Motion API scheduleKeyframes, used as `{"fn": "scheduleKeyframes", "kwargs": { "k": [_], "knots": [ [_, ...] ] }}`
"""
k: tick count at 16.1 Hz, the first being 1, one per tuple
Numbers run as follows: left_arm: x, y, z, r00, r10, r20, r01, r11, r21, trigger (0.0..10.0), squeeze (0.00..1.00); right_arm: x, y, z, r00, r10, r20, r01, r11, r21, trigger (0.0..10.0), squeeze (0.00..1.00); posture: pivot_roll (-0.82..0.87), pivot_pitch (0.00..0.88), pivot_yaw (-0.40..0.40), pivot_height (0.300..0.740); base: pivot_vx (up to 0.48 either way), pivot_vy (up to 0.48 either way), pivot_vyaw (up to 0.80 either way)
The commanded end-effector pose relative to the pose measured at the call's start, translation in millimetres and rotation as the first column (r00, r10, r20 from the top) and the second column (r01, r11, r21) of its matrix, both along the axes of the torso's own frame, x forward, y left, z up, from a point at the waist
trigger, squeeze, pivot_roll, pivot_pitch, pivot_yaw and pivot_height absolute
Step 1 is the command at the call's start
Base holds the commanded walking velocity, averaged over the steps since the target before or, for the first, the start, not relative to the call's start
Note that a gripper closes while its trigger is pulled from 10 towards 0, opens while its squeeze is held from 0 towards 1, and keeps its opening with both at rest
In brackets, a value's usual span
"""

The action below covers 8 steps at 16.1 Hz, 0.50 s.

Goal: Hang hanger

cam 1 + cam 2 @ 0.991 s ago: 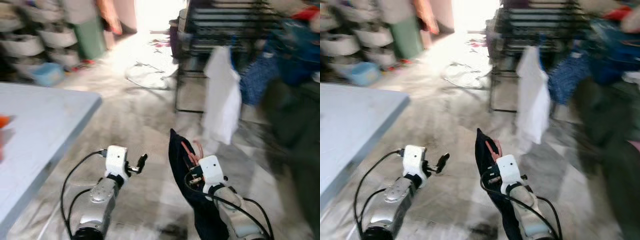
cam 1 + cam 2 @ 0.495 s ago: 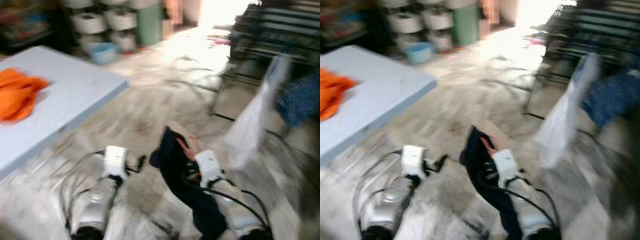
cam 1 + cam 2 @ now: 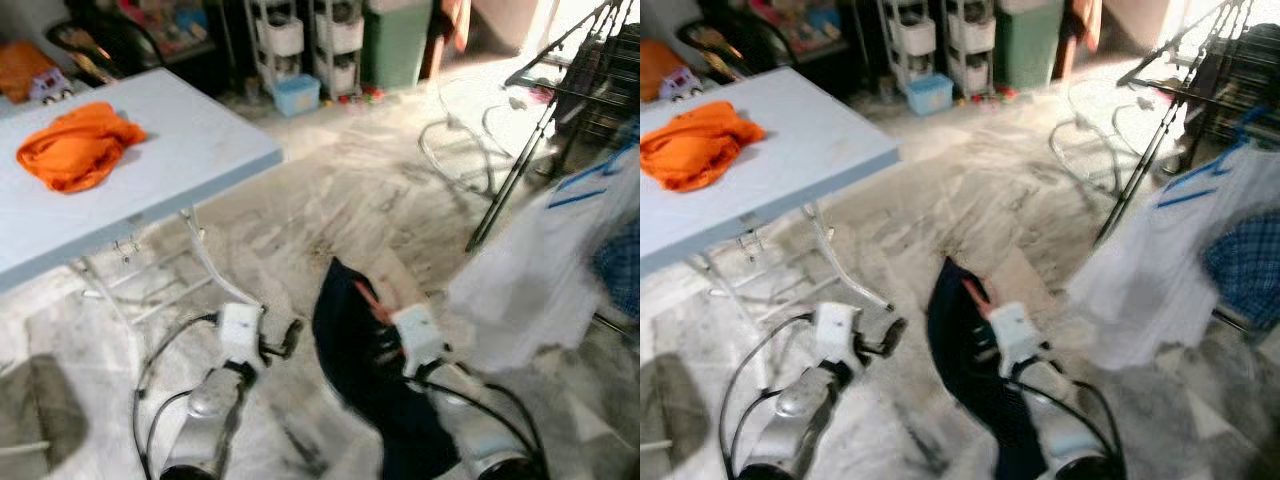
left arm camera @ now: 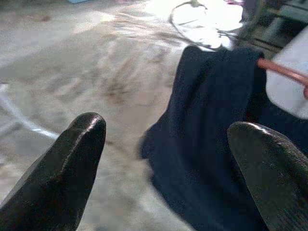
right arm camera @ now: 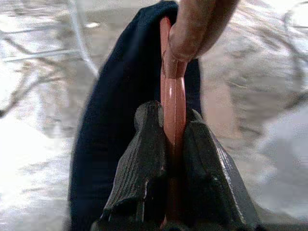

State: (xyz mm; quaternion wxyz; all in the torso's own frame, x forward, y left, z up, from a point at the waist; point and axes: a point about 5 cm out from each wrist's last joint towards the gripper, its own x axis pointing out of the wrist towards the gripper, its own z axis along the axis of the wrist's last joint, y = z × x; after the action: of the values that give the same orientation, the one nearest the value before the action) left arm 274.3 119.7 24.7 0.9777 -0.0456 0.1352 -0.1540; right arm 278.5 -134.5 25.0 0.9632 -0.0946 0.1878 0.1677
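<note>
Room: worn pale floor, cluttered, storage drawers at the far wall
Surface: light blue folding top, to the robot's left, carrying an orange cloth
Drying rack: dark metal legs, ahead and to the robot's right; a white garment hangs from it beside a blue checked one
Hanger: orange-pink, draped with a dark navy garment; carried low in front of the robot, right of centre
Right end effector: closed tight on the hanger's bar, one black finger on each side of it; the bar runs straight out along the fingers, so its long axis points forward and up from the grip
Left end effector: fingers wide apart, nothing held, near the navy garment but apart from it
Key relation: rack lies forward and to the right of the held hanger, well apart; the right arm is the nearer one and already has the load. Judged: approach not finished, hanging not yet begun
</note>
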Motion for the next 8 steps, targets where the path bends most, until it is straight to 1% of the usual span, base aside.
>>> {"fn": "scheduleKeyframes", "kwargs": {
  "k": [1, 2, 4, 5, 6, 8],
  "knots": [
    [2.5, 10.6, 0.5, 0.999, 0.037, -0.009, -0.037, 0.999, 0.010, 10.0, 0.00, 3.7, 6.2, 7.9, 0.999, 0.007, 0.037, -0.008, 1.000, 0.029, 10.0, 0.00, -0.13, 0.000, 0.020, 0.740, 0.000, 0.000, 0.00],
    [6.1, 10.8, 3.3, 0.998, 0.058, -0.022, -0.059, 0.998, -0.030, 10.0, 0.00, 3.6, 2.6, 8.7, 0.999, 0.000, 0.033, -0.001, 1.000, 0.031, 10.0, 0.00, -0.14, 0.000, 0.018, 0.740, 0.000, 0.000, 0.00],
    [4.3, 14.9, -0.9, 0.998, 0.059, -0.034, -0.059, 0.998, -0.005, 10.0, 0.00, 1.3, 1.5, 8.2, 0.998, 0.041, 0.042, -0.042, 0.999, 0.008, 10.0, 0.00, -0.15, 0.000, 0.021, 0.740, 0.000, 0.000, 0.00],
    [5.1, 15.9, -2.3, 0.997, 0.066, -0.047, -0.065, 0.998, 0.008, 10.0, 0.00, 1.6, -3.8, 5.9, 0.999, 0.018, 0.034, -0.018, 1.000, 0.003, 10.0, 0.00, -0.15, 0.000, 0.023, 0.740, 0.000, 0.000, 0.00],
    [8.8, 17.2, 0.6, 0.995, 0.088, -0.046, -0.088, 0.996, -0.008, 10.0, 0.00, 4.0, -8.2, 7.6, 0.999, -0.020, 0.038, 0.019, 1.000, 0.024, 10.0, 0.00, -0.15, 0.000, 0.023, 0.740, 0.000, 0.476, 0.00],
    [10.3, 18.9, 0.9, 0.992, 0.114, -0.055, -0.115, 0.993, -0.014, 10.0, 0.00, 5.0, -6.1, 9.3, 0.999, -0.020, 0.045, 0.018, 0.999, 0.030, 10.0, 0.00, -0.15, 0.000, 0.029, 0.740, 0.000, 0.472, 0.00]
  ]
}}
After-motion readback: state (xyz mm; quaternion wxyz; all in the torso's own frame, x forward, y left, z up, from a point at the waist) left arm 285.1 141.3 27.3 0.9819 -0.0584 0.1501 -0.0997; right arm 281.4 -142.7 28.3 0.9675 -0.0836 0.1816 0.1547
